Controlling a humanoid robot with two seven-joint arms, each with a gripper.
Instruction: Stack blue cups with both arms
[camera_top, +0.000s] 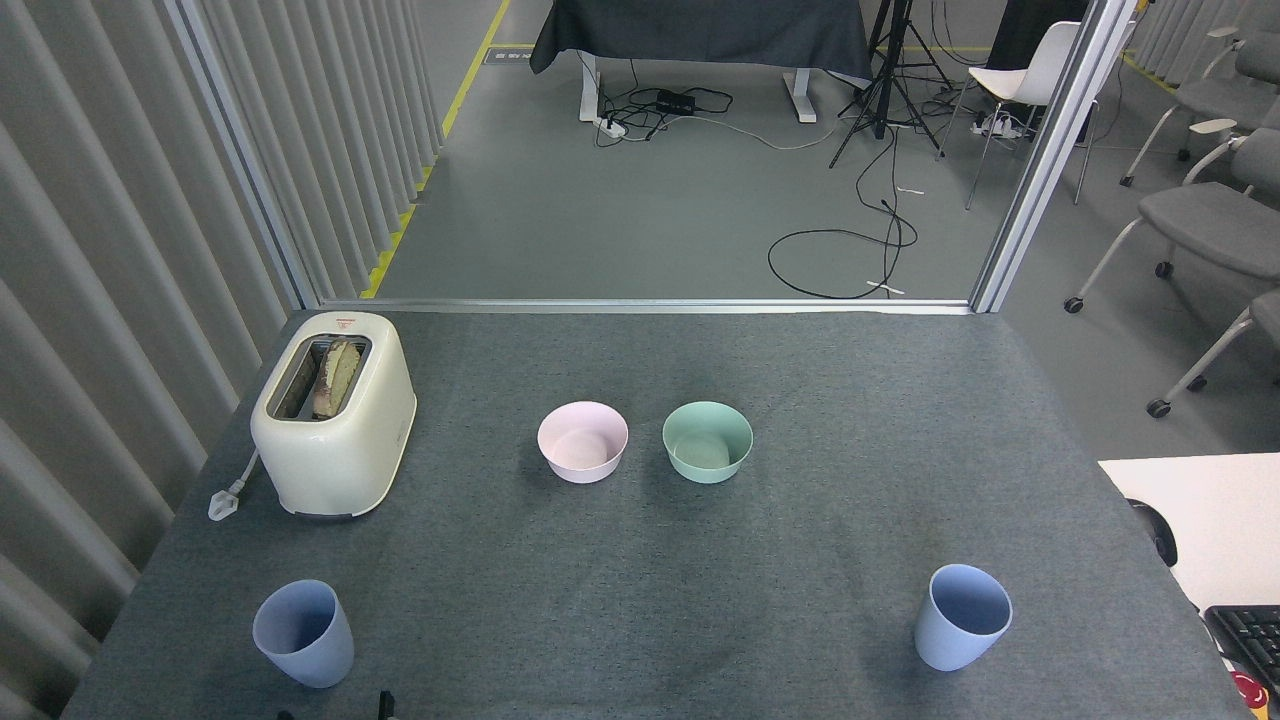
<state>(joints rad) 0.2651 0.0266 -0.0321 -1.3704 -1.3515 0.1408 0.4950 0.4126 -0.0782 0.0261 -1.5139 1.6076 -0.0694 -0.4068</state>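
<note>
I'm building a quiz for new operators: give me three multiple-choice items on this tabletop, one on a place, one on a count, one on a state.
1. Where does the cream plastic toaster stand on the grey felt table?
A. far left
B. near right
C. centre

2. How many pale grey-blue plastic cups are there?
A. one
B. two
C. three

3. How are the cups?
A. stacked
B. tipped over
C. upright and apart

Answers:
A, it stands left of the pink round bowl and green round bowl.
B, left cup and right cup.
C, each stands at its own near corner.
</note>
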